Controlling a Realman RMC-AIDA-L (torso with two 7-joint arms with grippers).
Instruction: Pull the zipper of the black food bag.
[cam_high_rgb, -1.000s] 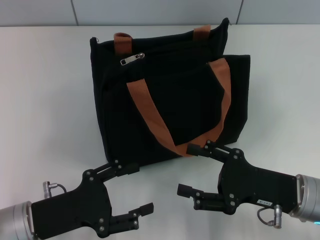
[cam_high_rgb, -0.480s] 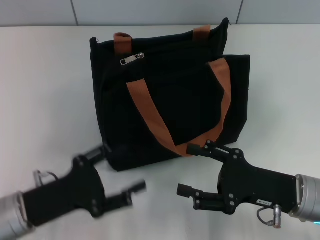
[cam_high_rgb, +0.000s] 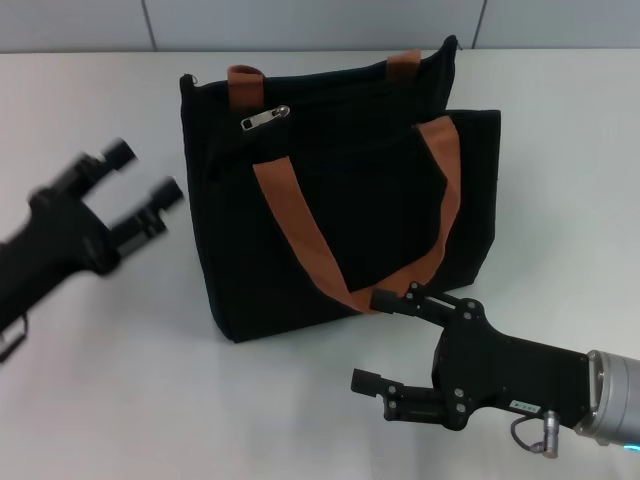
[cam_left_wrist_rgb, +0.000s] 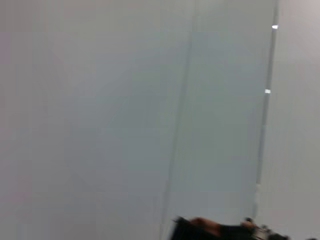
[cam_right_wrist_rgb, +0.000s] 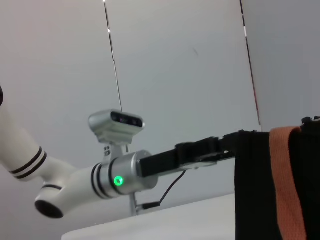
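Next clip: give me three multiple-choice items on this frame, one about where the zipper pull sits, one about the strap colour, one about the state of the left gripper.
1. Where is the zipper on the black food bag?
A. Near the top edge, toward the robot's left end
B. At the bottom seam
C. On the table beside the bag

2. What colour are the strap handles?
A. Blue
B. Orange-brown
C. White

3. What is the left gripper doing?
A. Shut on the zipper
B. Open, in the air to the left of the bag, touching nothing
C. Resting inside the bag

Answers: 1 A, the silver tab lies just below the top edge near the left strap end. 2 B, both straps show orange-brown against the black fabric. 3 B, its two fingers are spread apart, clear of the bag. The right gripper sits open near the bag's front lower edge.
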